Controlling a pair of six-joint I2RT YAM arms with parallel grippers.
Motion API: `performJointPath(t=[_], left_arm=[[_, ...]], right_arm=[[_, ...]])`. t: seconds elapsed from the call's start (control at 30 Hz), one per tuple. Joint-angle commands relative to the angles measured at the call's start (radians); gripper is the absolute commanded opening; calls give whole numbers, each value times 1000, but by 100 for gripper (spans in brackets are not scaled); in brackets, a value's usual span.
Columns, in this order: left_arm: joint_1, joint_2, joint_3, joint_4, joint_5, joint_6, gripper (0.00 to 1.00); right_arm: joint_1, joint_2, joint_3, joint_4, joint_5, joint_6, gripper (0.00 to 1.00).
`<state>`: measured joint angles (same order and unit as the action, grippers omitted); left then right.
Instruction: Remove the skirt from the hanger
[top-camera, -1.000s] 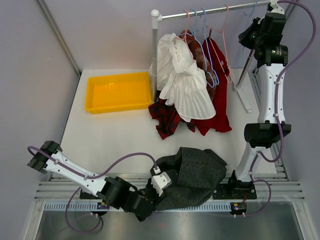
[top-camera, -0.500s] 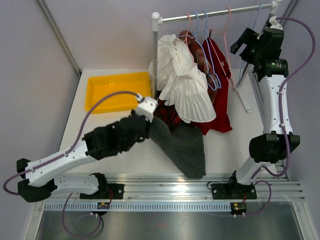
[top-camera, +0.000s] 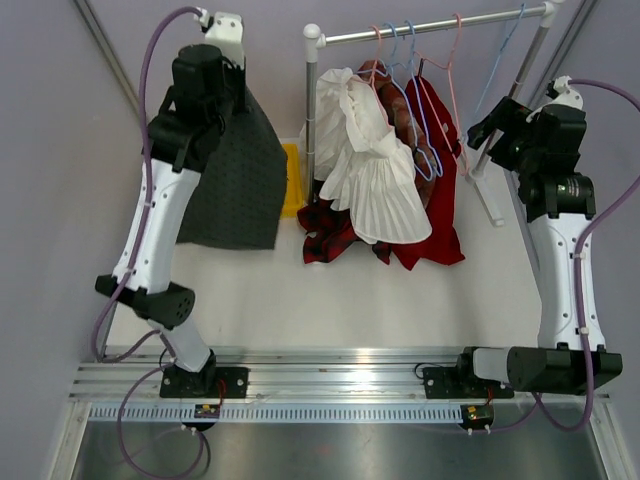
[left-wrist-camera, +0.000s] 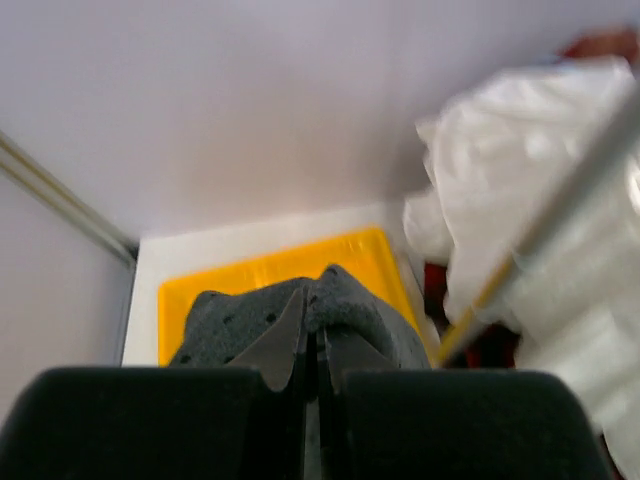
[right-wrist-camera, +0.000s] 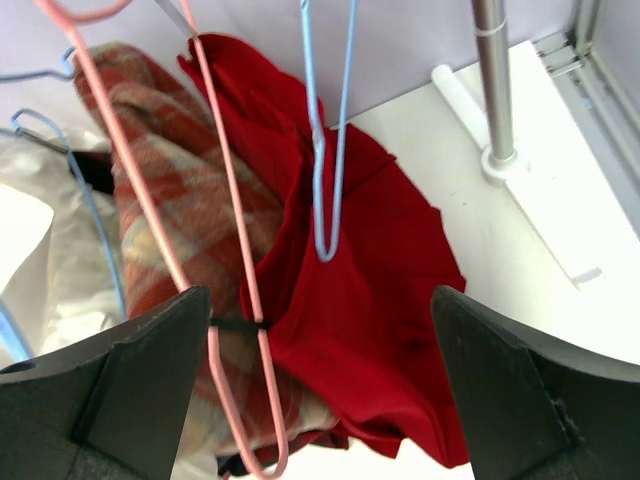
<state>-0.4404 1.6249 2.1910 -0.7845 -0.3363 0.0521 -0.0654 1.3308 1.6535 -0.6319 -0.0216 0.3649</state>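
Observation:
The skirt (top-camera: 240, 180), dark grey with small dots, hangs free in the air at the back left, pinched at its top edge by my left gripper (top-camera: 240, 95). In the left wrist view that gripper (left-wrist-camera: 315, 310) is shut on a fold of the skirt (left-wrist-camera: 230, 320), above the yellow tray (left-wrist-camera: 260, 275). My right gripper (top-camera: 492, 125) stands open just right of the rack. Between its fingers in the right wrist view, the right gripper (right-wrist-camera: 320, 295) holds nothing. An empty blue hanger (right-wrist-camera: 325, 150) dangles from the rail (top-camera: 440, 22).
On the rail hang a white pleated garment (top-camera: 370, 170), a plaid garment (right-wrist-camera: 150, 200) on a pink hanger (right-wrist-camera: 230, 280), and a red garment (top-camera: 440, 200). The rack's post and foot (right-wrist-camera: 495, 150) stand at the right. The skirt hides most of the tray (top-camera: 291, 180).
The left arm swung from the table's front edge up to the back left, carrying the skirt. The right gripper opened and dropped away from the rail.

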Motion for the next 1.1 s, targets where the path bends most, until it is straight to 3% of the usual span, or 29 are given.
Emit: performJointPath(t=[0.0,0.1,0.2,0.43,0.47,0.5,0.53,0.57,0.63,0.67,0.73,0.9,1.07], left_arm=[[80,162,316,25,118,12,0],[120,199,342,109,118,-8,0],[149,136,199,235,63,-5,0],[161,0,-216,327,-41,-40,0],[161,-23,-376,387,-67,-47,4],[163,-48,-445,418,-88,-81,18],[164,-75,-521,448,-127,-95,52],[170,-76,-616,487,-144,-106,98],[201,14,-614,426,-155,-165,99],[213,56,-524,280,-165,-193,99],[232,111,-470,162,-217,-251,99],[232,-100,-683,272,-127,-268,99],[226,-298,-833,245,-23,-313,99]], right_arm=[[1,-65,-88,81,-60,39,99],[1,-93,-127,86,-83,43,99],[1,-111,-152,90,-98,43,99],[1,-131,-132,83,-78,29,99],[1,-130,-115,77,-78,29,100],[3,-128,-104,71,-77,28,100],[1,-130,-94,57,-72,23,99],[1,-130,-69,52,-64,22,99],[3,-146,-48,34,-60,14,99],[1,-154,-25,31,-57,12,99],[3,-177,0,24,-57,12,99],[1,-194,78,57,-164,28,99],[3,-44,201,84,-305,68,99]])
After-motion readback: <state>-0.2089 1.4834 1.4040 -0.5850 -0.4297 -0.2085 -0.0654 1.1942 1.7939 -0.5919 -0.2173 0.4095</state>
